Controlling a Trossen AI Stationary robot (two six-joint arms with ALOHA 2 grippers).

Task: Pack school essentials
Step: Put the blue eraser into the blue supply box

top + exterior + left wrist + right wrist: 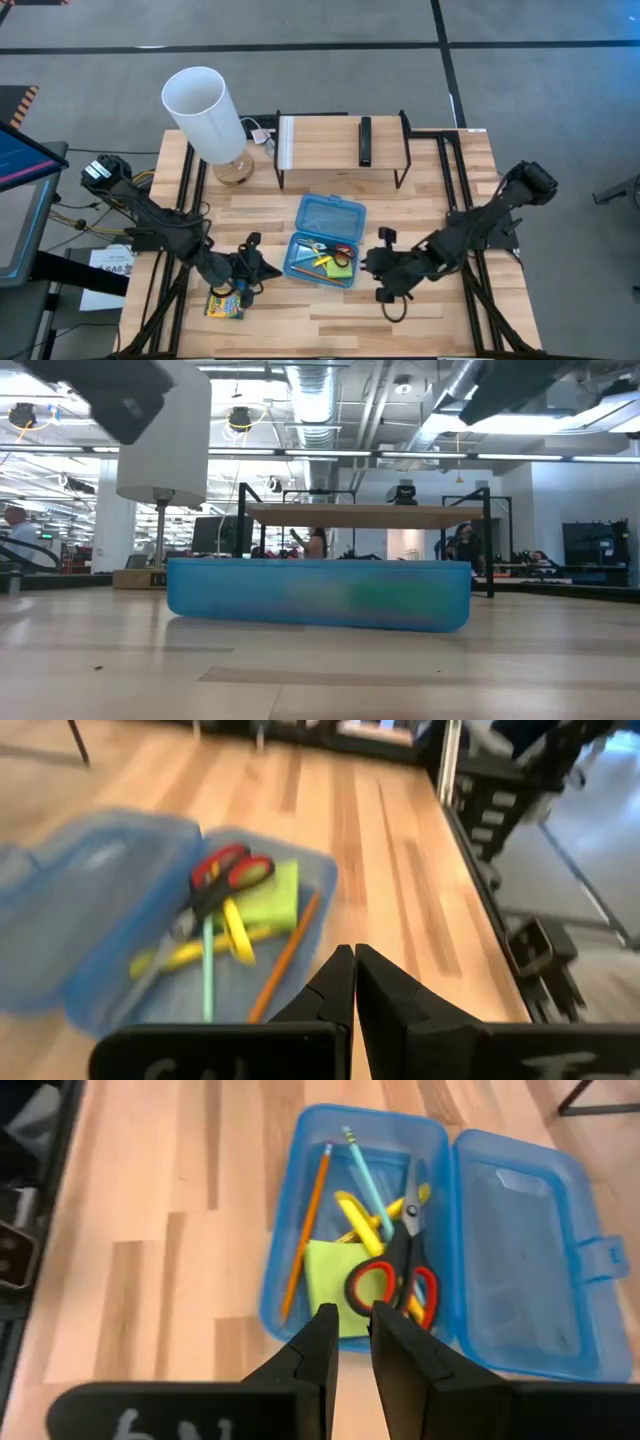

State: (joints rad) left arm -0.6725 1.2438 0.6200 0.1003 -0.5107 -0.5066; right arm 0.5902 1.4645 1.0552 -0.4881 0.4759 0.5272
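Note:
The blue translucent case (325, 240) lies open at the table's middle, its lid (331, 214) flat on the far side; it also shows in the low view (318, 592). In its tray lie red-handled scissors (393, 1285), a green sticky-note pad (335, 1275), yellow pencils (365, 1220), an orange pencil (306, 1220) and a teal pen (362, 1165). The yellow-green crayon box (224, 303) lies flat on the table near the front left. My left gripper (250, 268) is shut and empty, left of the case. My right gripper (378, 262) is shut but for a narrow slit, empty, right of the case. No eraser shows.
A white lamp (210, 115) on a wooden base stands at the far left. A wooden shelf on black legs (340, 145), with a dark object on it, spans the far middle. Bare table lies in front of the case.

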